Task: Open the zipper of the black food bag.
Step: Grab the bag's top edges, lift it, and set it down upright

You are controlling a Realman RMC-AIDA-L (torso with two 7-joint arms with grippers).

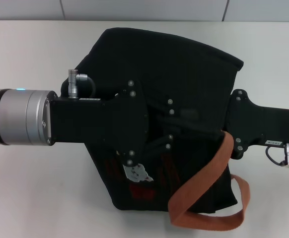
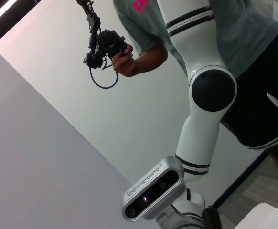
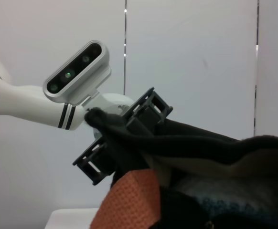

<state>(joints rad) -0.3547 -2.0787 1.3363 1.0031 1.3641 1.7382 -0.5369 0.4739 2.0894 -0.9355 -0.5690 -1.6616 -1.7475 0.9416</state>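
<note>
The bag (image 1: 184, 69) looks soft and floppy. The left gripper (image 3: 124, 138) pinches its rim; the right gripper's (image 1: 234, 129) fingers are hidden, so their state cannot be told.

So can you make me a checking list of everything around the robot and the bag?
Surface: white table, bare around the bag.
Job's things: black food bag stands mid-table; orange-brown handle droops over its front; pale lining shows in the right wrist view; zipper pull not visible.
Clutter: nothing seen.
Grippers: left gripper over the bag's top; right gripper at its right edge.
Cables: short looped cable on left wrist.
Surroundings: person holding a controller; pale wall.
</note>
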